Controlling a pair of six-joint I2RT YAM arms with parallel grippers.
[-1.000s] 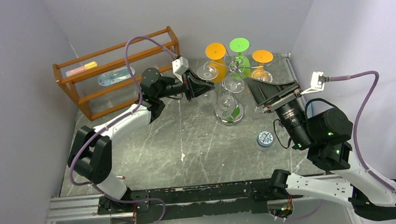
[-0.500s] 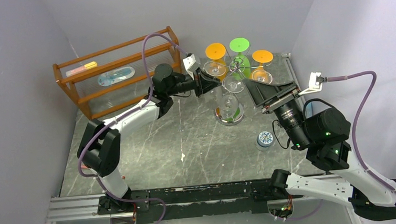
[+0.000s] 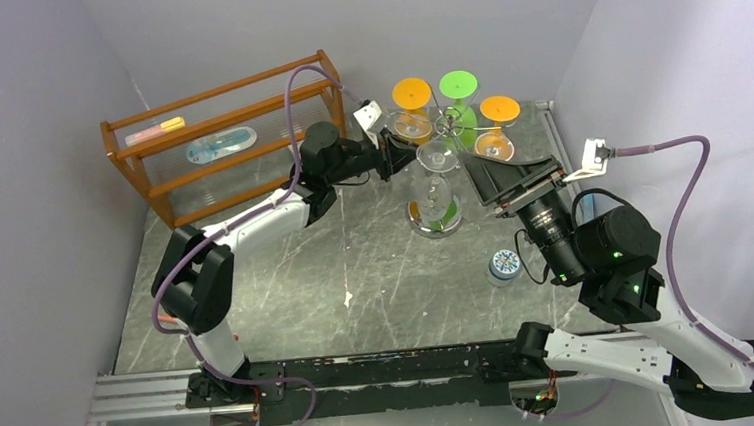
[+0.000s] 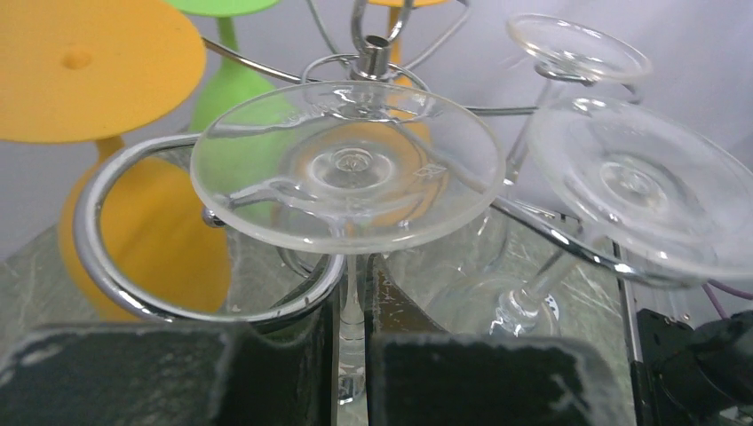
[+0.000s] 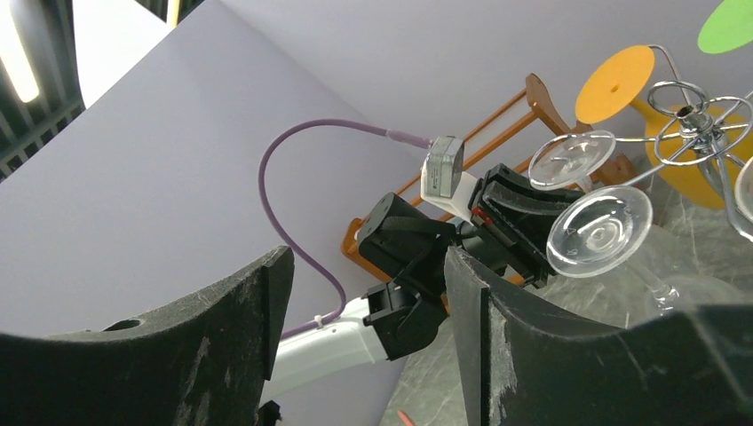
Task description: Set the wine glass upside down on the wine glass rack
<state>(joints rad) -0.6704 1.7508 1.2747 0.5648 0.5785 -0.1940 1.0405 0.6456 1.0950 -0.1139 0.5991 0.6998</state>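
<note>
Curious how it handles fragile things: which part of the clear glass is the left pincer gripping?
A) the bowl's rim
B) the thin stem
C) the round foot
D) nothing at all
B: the left wrist view shows the left pincer closed on the wine glass by its thin stem, round foot on top.

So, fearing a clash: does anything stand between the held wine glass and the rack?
Nothing visible does. The left gripper holds the wine glass by its stem, foot over a wire arm of the wine glass rack. An orange glass and a clear glass hang close beside.
</note>
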